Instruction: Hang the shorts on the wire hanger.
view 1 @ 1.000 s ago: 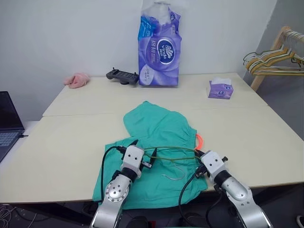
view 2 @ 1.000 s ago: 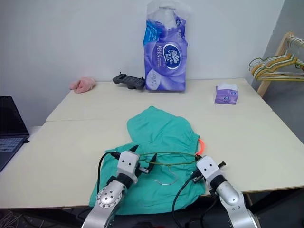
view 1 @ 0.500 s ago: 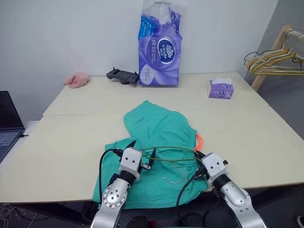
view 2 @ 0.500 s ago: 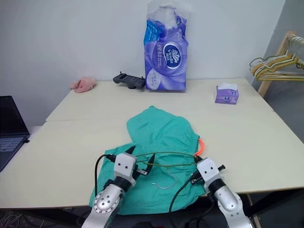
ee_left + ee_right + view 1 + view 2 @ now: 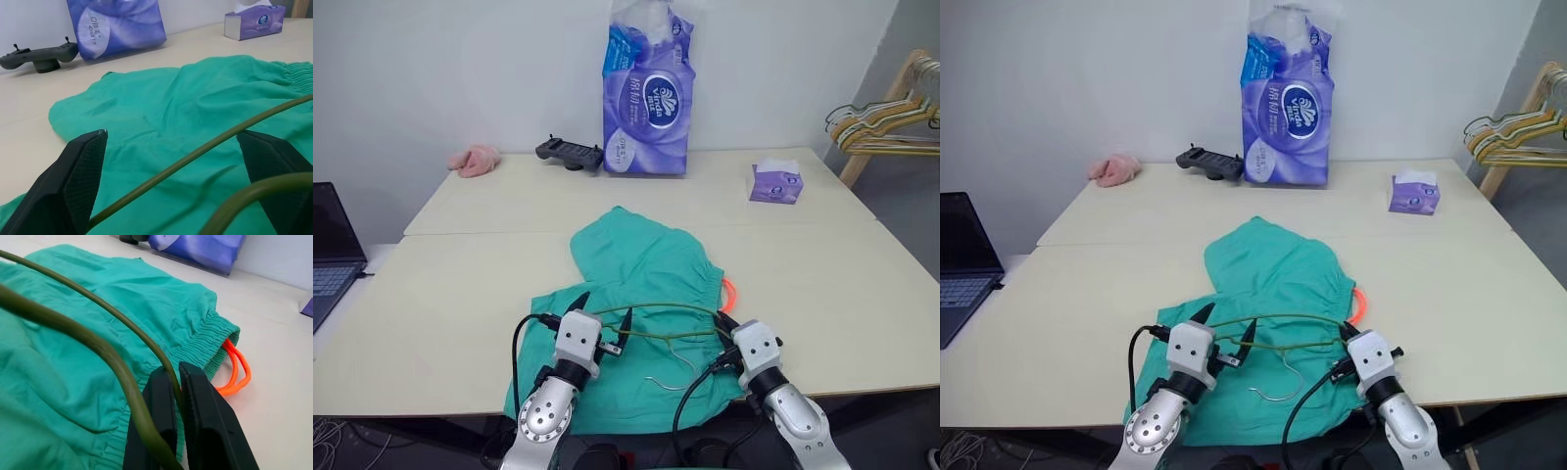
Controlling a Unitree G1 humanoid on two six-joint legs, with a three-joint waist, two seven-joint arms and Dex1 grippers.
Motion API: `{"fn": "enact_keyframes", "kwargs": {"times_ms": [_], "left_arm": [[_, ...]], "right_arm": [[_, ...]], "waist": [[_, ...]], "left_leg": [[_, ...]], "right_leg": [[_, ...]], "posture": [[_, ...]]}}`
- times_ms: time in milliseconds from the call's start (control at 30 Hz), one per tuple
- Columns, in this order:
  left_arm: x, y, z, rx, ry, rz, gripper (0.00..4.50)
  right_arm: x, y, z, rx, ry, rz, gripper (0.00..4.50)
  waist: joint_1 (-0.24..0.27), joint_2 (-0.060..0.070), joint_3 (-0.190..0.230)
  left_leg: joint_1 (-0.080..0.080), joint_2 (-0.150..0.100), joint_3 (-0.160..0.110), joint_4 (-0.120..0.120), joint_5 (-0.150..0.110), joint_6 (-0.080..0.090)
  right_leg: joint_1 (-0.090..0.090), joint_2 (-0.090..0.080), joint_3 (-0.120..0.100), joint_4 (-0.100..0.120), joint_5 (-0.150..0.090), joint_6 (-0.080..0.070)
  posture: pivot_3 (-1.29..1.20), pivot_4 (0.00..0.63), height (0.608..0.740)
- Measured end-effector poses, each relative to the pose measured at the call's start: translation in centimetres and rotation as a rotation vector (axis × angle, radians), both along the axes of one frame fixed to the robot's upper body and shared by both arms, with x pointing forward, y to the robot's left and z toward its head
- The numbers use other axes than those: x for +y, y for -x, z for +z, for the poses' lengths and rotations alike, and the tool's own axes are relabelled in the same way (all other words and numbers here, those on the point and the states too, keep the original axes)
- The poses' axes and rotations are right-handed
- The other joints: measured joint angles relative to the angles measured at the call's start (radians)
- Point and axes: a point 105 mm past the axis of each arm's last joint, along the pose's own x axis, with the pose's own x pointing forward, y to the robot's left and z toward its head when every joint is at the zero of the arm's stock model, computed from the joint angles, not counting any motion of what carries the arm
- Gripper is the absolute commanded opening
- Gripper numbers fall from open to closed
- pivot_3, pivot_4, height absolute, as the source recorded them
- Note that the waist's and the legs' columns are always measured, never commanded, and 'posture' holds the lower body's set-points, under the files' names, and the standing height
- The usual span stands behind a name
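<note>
Seen from the head cameras, the teal shorts lie spread on the pale counter under both grippers. The left gripper holds its jaws wide apart, the wire hanger running between them without a grip. The right gripper has its jaws pinched on the hanger's other end, keeping the wire frame just above the cloth, hook dangling toward the counter's near edge. An orange drawstring loops out just beyond the right jaws.

From the left wrist, two spread black fingers flank the olive wire, with the shorts beyond them and a purple tissue pack farther off.

From the right wrist, the closed fingers clamp the wire beside the gathered waistband.
</note>
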Motion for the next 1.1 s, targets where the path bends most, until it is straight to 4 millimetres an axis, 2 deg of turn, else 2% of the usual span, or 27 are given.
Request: {"fn": "enact_keyframes", "kwargs": {"times_ms": [67,167,533,833,1100], "left_arm": [[0.2,-0.2,-1.5,0.054,-0.035,-0.012,4.46],[0.1,-1.0,-1.1,0.038,-0.038,-0.020,4.46],[-0.5,-3.4,-0.8,0.037,-0.051,-0.060,4.46],[-1.1,-5.6,0.0,0.024,-0.053,-0.088,4.46],[-1.8,-7.5,1.4,0.000,-0.048,-0.113,4.46]], "right_arm": [[0.1,0.0,-0.9,0.026,0.044,0.032,0.00],[-0.1,-0.4,-0.7,0.026,0.067,0.047,0.00],[-1.2,-2.3,0.0,0.024,0.161,0.086,0.00],[-2.2,-4.1,1.5,-0.007,0.249,0.112,0.00],[-3.1,-5.7,3.2,-0.041,0.321,0.124,0.00]], "waist": [[-0.007,0.007,0.016],[-0.012,-0.001,0.025],[-0.014,-0.004,0.030],[-0.014,-0.004,0.031],[-0.014,-0.004,0.031]], "left_leg": [[0.011,0.000,0.000,0.000,-0.001,0.000],[0.014,0.000,-0.002,0.001,-0.001,0.000],[0.012,-0.002,0.000,0.002,-0.001,0.000],[0.001,-0.002,0.000,0.003,-0.001,0.000],[0.000,-0.002,-0.001,0.003,-0.001,0.000]], "right_leg": [[0.004,0.000,0.000,0.001,-0.004,-0.006],[0.008,0.000,-0.002,0.000,-0.004,-0.006],[0.011,-0.002,0.000,0.000,0.001,0.003],[0.001,-0.002,0.000,0.001,0.002,0.005],[0.001,-0.002,0.000,0.001,0.003,0.005]], "posture": [[-0.07,0.076,0.740],[-0.06,0.064,0.740],[-0.06,0.058,0.740],[-0.05,0.067,0.740],[-0.05,0.054,0.740]]}}
